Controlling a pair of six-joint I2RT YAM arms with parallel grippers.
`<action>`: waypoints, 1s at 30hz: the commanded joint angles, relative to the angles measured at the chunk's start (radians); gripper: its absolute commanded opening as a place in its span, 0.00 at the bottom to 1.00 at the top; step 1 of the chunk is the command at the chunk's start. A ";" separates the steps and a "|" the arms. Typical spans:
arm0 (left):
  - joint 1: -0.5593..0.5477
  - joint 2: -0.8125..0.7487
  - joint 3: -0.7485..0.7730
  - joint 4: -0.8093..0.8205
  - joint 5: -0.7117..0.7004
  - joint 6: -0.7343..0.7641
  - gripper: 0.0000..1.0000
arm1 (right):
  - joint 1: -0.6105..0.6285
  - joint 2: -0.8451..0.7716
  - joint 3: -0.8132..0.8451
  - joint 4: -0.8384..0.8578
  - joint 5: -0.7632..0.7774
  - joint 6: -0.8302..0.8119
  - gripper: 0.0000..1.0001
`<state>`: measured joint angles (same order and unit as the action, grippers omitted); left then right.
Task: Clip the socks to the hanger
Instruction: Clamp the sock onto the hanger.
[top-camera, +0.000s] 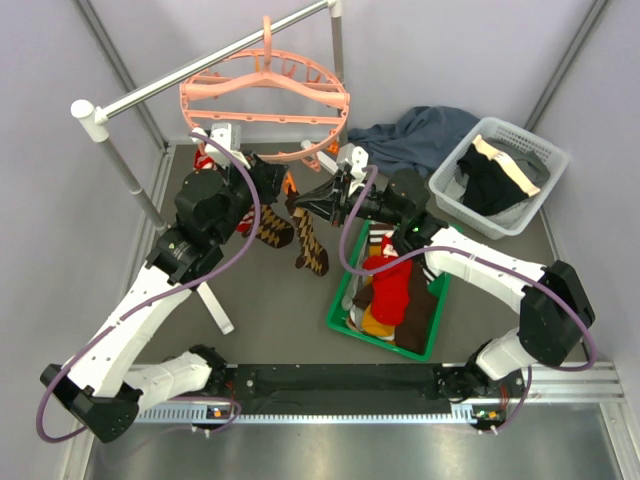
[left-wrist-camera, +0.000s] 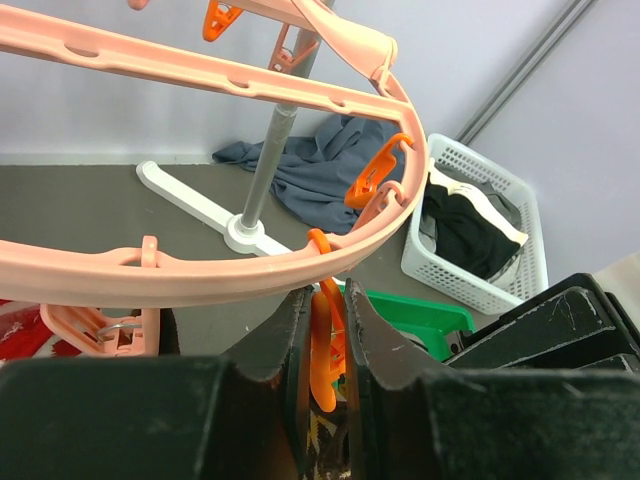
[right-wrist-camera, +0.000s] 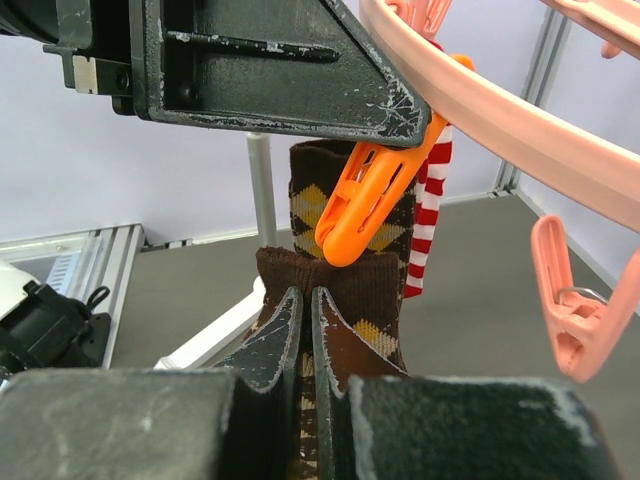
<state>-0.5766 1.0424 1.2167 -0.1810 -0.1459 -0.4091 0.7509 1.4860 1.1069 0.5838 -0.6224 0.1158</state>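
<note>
- The task looks partly done. Just behind the right hand (right-wrist-camera: 305, 300), a second argyle sock (right-wrist-camera: 312, 195) and a red-and-white striped sock (right-wrist-camera: 432, 215) hang below the large round salmon-pink plastic hanger (left-wrist-camera: 200, 283). Both seem to be clipped, though their clips are hidden.
- A heap of loose socks (top-camera: 392, 290) in red, mustard and brown lies in the green plastic bin (top-camera: 380, 340) on the table. The bin sits below the right hand and back towards that arm's base, so several socks are left to hang.
- The step in hand appears to be fixing one more sock, with one hand working the clip and the other offering up the fabric.
- The left hand (left-wrist-camera: 325, 300) is clenched on an orange plastic clip (left-wrist-camera: 322, 350) that dangles from the ring's rim directly above its fingers. The two fingers press the clip from either side with almost no gap.
- The pictures do not settle whether this squeeze has spread the clip's mouth.
- The right hand is pinched nearly closed on the ribbed cuff of a brown-and-tan argyle sock (right-wrist-camera: 345, 330) and holds it upright. The cuff's top edge rises just above its fingertips.
- The orange plastic clip hangs just above the right hand, and its lower tip meets or only just overlaps the cuff's top edge. The sock does not look seated in the clip yet.
- By this reading, what is left for this sock is to get the cuff properly into the clip's bite and have both hands let go.
</note>
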 joint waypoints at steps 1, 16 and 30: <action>-0.002 0.001 -0.006 0.061 0.032 0.010 0.10 | 0.013 -0.010 0.051 0.054 -0.007 -0.001 0.00; -0.002 0.025 -0.006 0.041 0.023 0.007 0.10 | 0.011 -0.038 0.065 0.063 -0.007 -0.001 0.00; -0.002 0.019 0.000 0.018 0.009 -0.003 0.10 | 0.013 -0.032 0.079 0.031 0.042 -0.042 0.00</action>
<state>-0.5766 1.0660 1.2160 -0.1879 -0.1501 -0.4160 0.7525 1.4857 1.1355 0.5888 -0.6022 0.1040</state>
